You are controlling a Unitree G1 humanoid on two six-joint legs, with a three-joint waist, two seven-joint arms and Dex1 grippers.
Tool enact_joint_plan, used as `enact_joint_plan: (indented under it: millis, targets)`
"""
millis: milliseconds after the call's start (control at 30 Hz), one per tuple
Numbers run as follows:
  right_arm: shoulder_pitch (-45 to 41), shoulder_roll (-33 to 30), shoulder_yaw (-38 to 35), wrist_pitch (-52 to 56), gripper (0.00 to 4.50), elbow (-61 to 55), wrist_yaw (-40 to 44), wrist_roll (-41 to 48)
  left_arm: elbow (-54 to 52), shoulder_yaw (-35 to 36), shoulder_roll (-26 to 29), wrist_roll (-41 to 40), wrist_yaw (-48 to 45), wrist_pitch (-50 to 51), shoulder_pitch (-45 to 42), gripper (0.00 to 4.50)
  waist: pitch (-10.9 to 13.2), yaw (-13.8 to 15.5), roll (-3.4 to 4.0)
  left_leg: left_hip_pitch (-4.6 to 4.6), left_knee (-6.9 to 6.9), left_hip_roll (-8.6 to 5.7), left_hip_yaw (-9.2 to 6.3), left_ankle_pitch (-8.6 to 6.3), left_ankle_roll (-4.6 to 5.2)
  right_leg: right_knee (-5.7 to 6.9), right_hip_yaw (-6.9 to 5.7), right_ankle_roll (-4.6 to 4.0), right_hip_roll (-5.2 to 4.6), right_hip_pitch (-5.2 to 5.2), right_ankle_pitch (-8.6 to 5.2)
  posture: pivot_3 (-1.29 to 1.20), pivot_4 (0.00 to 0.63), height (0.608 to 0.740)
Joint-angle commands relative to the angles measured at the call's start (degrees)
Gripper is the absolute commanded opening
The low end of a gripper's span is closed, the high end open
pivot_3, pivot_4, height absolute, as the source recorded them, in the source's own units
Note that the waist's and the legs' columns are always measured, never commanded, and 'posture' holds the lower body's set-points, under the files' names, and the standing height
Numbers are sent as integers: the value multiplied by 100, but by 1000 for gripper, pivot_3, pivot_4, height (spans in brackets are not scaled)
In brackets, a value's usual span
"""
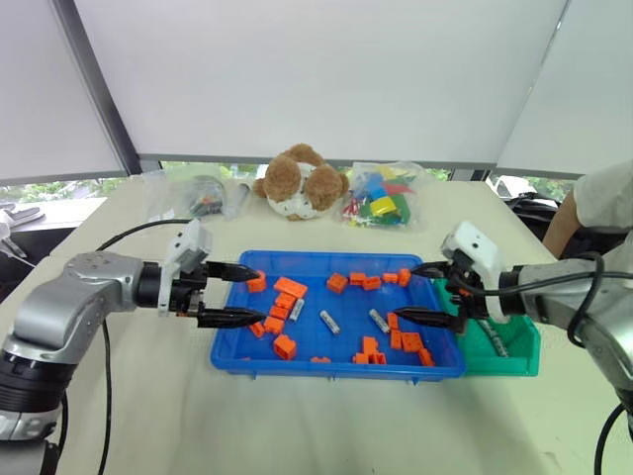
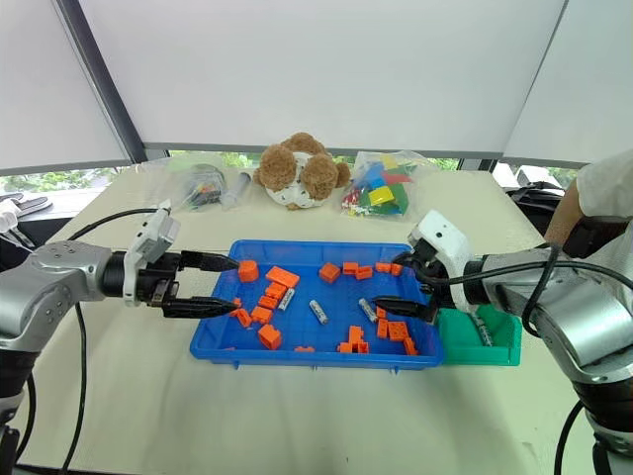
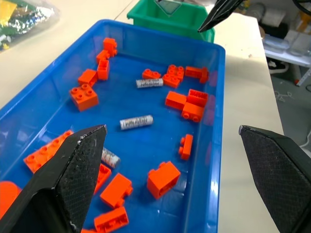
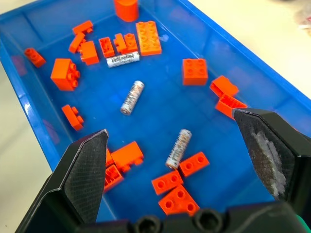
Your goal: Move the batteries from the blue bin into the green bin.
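Three batteries [image 1: 328, 322] lie in the one blue bin [image 1: 336, 367], each apart from the others, and two more batteries lie in the one green bin [image 1: 520, 366], which makes five silver cylinders in all. The orange blocks [image 1: 285, 346] in the blue bin number close to twenty; several touch, so the exact count cannot be told. Beyond the bins there is one brown-and-white plush toy [image 1: 302, 183] and two clear bags, a left bag [image 1: 193, 194] and a right bag [image 1: 381, 196] of coloured blocks. Two tools are over the single counter [image 1: 148, 416], the left tool [image 1: 259, 294] and the right tool [image 1: 406, 292], each with two black fingers.
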Motion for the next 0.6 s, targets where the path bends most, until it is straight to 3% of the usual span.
enact_joint_plan:
  millis: [33, 600]
  targets:
    - [-71, 95, -22, -92, 4455, -182, -96, 19, -70, 215, 110, -13, -57, -106, -38, 4500, 0, 0, 0, 0, 0, 0, 0, 0, 0, 0, 0, 0, 0, 0, 0, 0, 150, 733]
    - [-671, 461, 535, -323, 4455, 209, -29, -153, -132, 386, 333, -8, -4, 25, 82, 4500, 0, -1, 0, -1, 0, 0, 0, 0, 0, 1, -1, 0, 0, -2, 0, 0, 150, 733]
